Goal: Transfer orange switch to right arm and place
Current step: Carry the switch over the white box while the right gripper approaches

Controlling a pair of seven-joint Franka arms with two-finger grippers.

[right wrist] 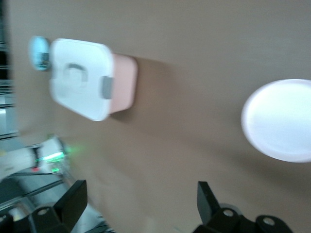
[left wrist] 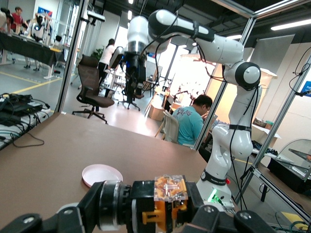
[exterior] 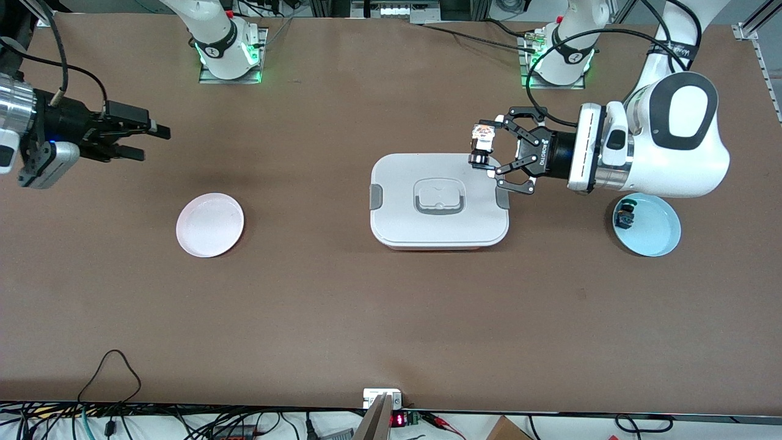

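The orange switch [exterior: 482,142], a tiny black block with an orange cap, is up in the air over the corner of the white lidded box [exterior: 438,201] nearest the left arm's base. My left gripper [exterior: 486,150] is shut on it. In the left wrist view the switch [left wrist: 170,194] sits clamped between the fingers of the left gripper [left wrist: 167,208], orange cap up. My right gripper [exterior: 149,142] hangs open over bare table at the right arm's end, with nothing between its fingers [right wrist: 75,201]. In the right wrist view the right gripper [right wrist: 141,201] also stands wide.
A pink plate [exterior: 209,224] lies on the table nearer the front camera than the right gripper. A light blue plate [exterior: 654,229] at the left arm's end holds a small black switch with green-blue parts [exterior: 624,217]. Cables run along the front edge.
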